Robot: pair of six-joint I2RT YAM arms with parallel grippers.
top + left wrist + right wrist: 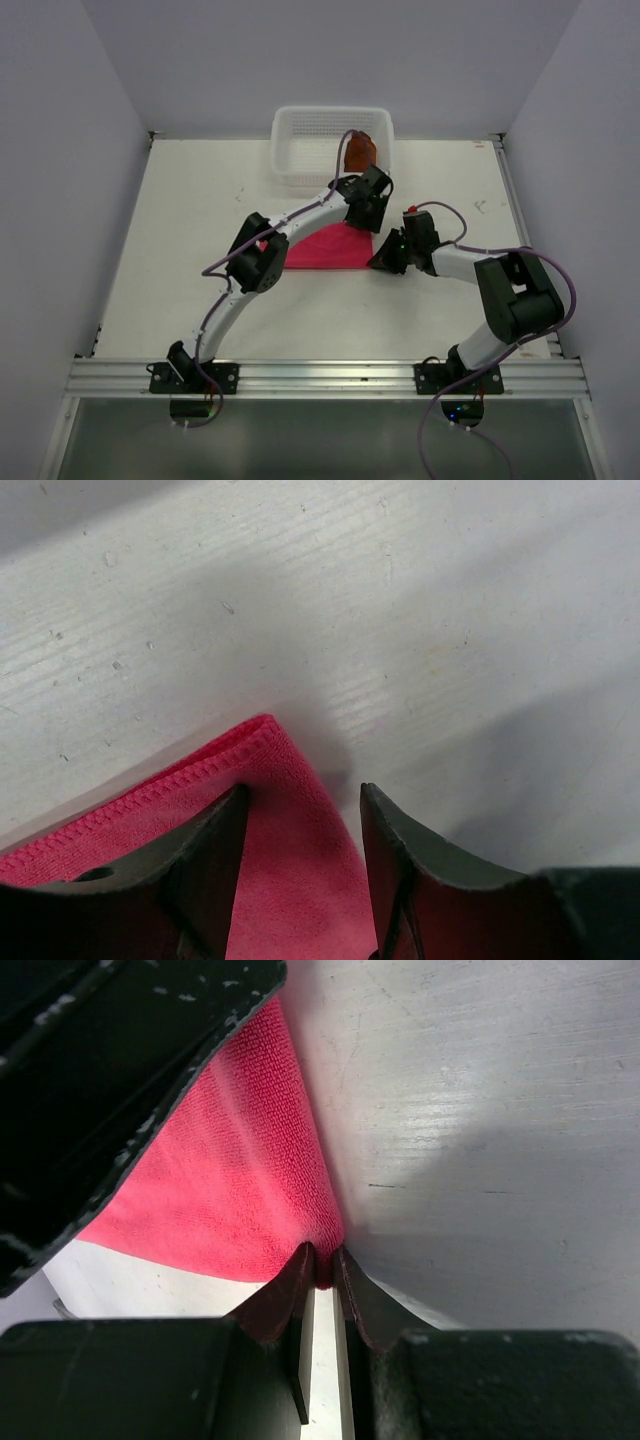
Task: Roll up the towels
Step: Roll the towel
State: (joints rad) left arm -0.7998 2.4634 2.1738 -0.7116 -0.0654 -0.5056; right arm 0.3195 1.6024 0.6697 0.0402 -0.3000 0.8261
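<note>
Top external view: pink towel flat at table centre, brown towel standing in basket at upper middle. Lower right corner of pink towel pinched in the pressed-together jaws of right gripper. Upper right corner straddled by left gripper, fingers spread, not yet gripping. Best to close left firmly on the hem before any lift, then turn both corners together, level, with even tension. Risk: 1 corner slipping, giving a skewed, loose roll.

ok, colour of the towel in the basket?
Rust-brown towel, lying in the basket; it shows best in the top view.
</note>
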